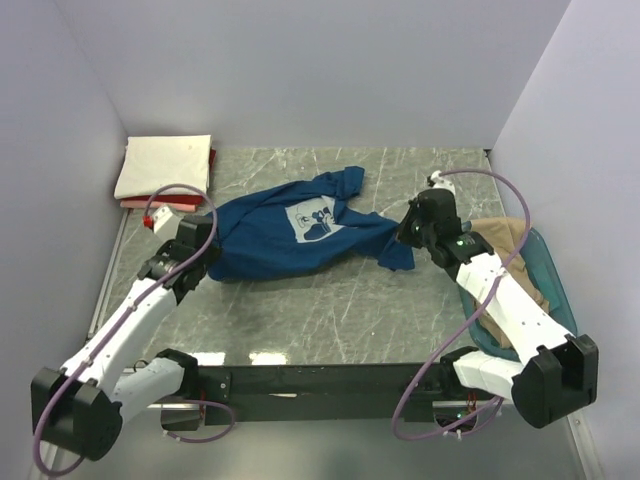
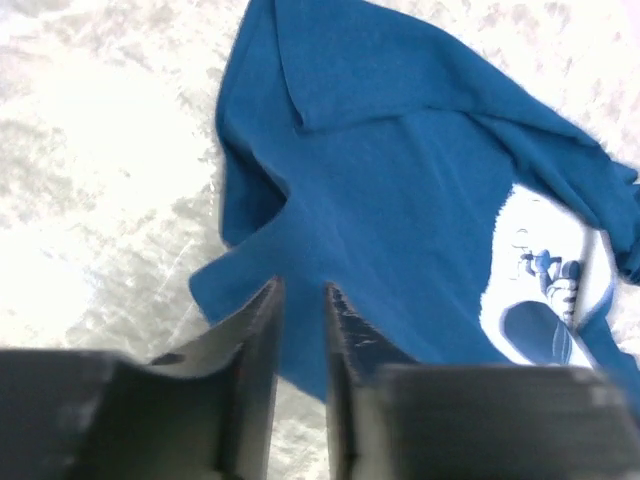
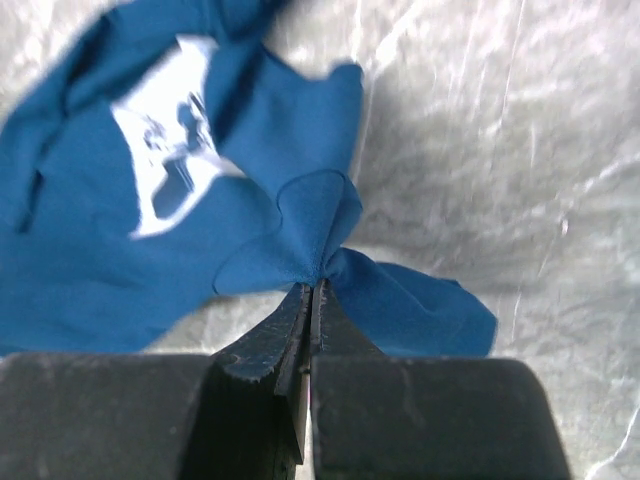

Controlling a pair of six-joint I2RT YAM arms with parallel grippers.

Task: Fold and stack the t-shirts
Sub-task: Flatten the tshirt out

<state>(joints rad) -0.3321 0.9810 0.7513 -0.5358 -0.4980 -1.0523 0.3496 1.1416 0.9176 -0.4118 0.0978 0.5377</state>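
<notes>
The blue t-shirt [image 1: 270, 245] lies crumpled in the middle of the worktop [image 1: 330, 320], its pale print facing up. The right fingers [image 3: 308, 300] are closed tight on a bunched bit of cloth at the shirt's right end, and the cloth fans out just past their tips. The left fingers [image 2: 262, 335] stand a little apart over the shirt's left edge, blue cloth showing through the gap. In the back left corner a folded cream t-shirt [image 1: 165, 165] rests on a red t-shirt [image 1: 135, 203]. At the right a tan t-shirt [image 1: 510, 240] sits in a teal tub [image 1: 560, 290].
</notes>
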